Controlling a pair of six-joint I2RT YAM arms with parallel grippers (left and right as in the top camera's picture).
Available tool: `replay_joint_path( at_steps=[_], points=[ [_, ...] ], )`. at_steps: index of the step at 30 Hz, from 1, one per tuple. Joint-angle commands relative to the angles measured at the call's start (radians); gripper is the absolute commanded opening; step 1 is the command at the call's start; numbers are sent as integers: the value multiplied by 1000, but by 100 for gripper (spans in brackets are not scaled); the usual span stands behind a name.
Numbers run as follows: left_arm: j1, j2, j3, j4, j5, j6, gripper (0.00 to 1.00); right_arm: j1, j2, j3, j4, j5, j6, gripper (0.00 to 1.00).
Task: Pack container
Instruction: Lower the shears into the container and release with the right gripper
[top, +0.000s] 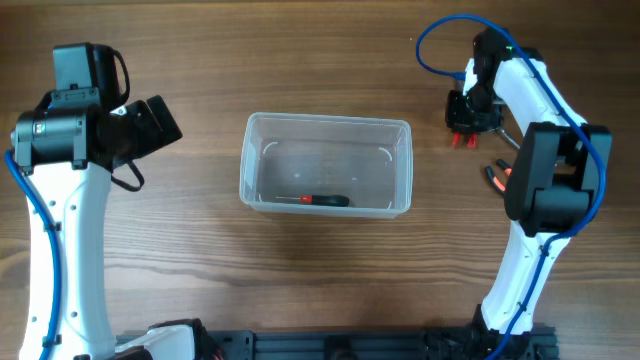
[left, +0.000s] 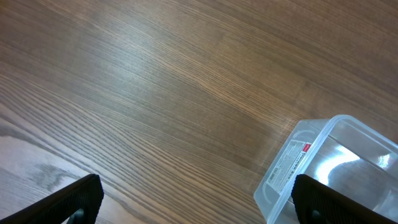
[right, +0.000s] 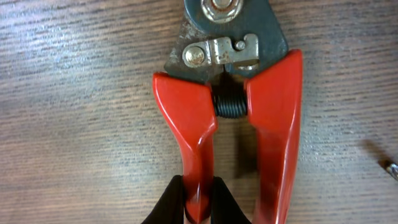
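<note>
Desk: wood-grain top that carries everything
Container: clear plastic tub standing open-topped in the middle of the desk, between the two arms and apart from both; in the left wrist view one rounded corner shows at the lower right, with a white label on its wall
Screwdriver: small one with a red and black handle, lying flat on the floor of the container, along the long wall nearest the arm bases
Left pincer: spread wide, its two dark fingers at the bottom corners of its own view with bare desk between them; it holds nothing and sits to the left of the container, not touching it
Right pincer: pressed onto one red handle of the pliers, a black fingertip on either side of that handle; it is over the far right part of the desk, well apart from the container
Pliers: red-handled, with grey metal at the head, a small catch and a coiled spring between the handles; wood shows all around them, but I cannot tell whether they rest on it or are lifted
Second tool: another red-handled one on the desk near the pliers, partly hidden under the right arm
</note>
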Motion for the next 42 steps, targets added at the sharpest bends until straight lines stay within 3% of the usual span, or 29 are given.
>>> replay_joint_path(
  at_steps=[1,7,13,21,26,31,36,37,38,39,40,42],
  points=[
    [5,6,-2,1,10,-17,100,45,-135,3,2,48,-40,4],
    [5,6,-2,0,10,-17,100,269,-389,14,80,207,-261,4],
    [5,6,-2,0,10,-17,100,494,-463,14,134,208,-408,4],
    [5,6,-2,1,10,-17,100,660,-461,-9,-37,-96,-629,4],
    [5,6,-2,1,10,-17,100,689,-455,-124,26,-145,-655,4],
    [5,6,-2,0,10,-17,100,687,-454,-369,272,-145,-632,4],
    [5,6,-2,0,9,-17,100,687,-447,-477,379,-144,-599,5],
    [5,6,-2,0,10,-17,100,687,-441,-477,383,-143,-581,6],
    [5,6,-2,0,9,-17,100,687,-438,-477,386,-144,-574,14],
    [5,6,-2,0,9,-17,100,687,-437,-477,391,-144,-561,34],
    [5,6,-2,0,9,-17,100,687,-437,-477,400,-141,-550,45],
    [5,6,-2,0,9,-17,100,687,-438,-476,414,-132,-513,50]
  ],
)
